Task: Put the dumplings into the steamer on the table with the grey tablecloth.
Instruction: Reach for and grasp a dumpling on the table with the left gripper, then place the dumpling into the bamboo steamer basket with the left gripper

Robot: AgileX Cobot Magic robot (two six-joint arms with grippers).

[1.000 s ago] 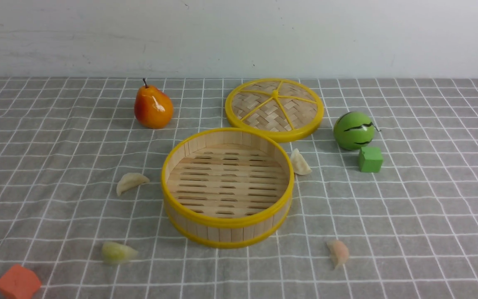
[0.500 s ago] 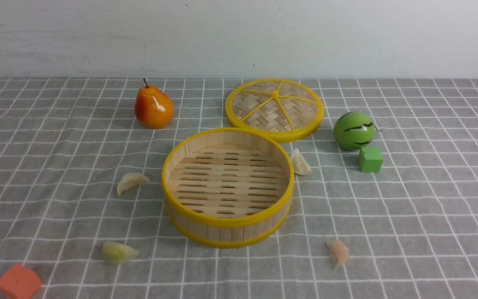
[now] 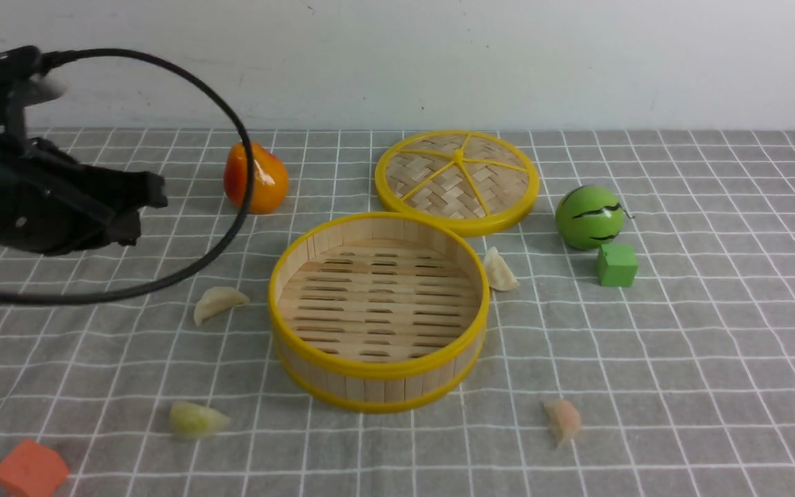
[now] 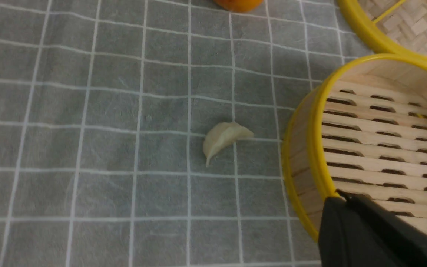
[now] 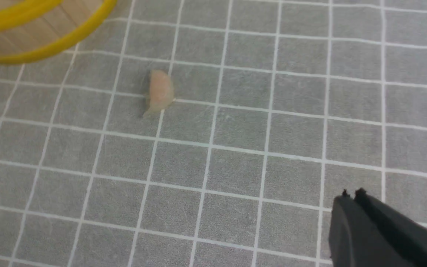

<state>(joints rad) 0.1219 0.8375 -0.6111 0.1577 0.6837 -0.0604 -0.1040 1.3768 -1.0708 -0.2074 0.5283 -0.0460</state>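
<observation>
While both are closed and empty, the left end effector [image 4: 337, 194] hangs well apart from the cream dumpling [image 4: 222, 139], the right end effector [image 5: 351, 193] from the pink dumpling [image 5: 159, 92].

Bright, even, diffuse light; faint soft shadow beside the steamer [image 3: 377, 386]; a glare spot on the pear [image 3: 268, 185] behind it.

The steamer [image 3: 370, 386] stands mid-table [image 3: 715, 331], with its lid [image 3: 457, 181] just behind it. One dumpling [image 3: 219, 302] lies left of the steamer and another dumpling [image 3: 499, 270] lies just beside its right wall. Toward the near edge lie a dumpling [image 3: 194, 420] on the left and a dumpling [image 3: 562, 420] on the right. A pear [image 3: 268, 183] stands left of the lid and a melon [image 3: 589, 217] right of it, with a cube [image 3: 616, 265] before the melon. Another cube [image 3: 30, 469] sits at the near left corner.
</observation>
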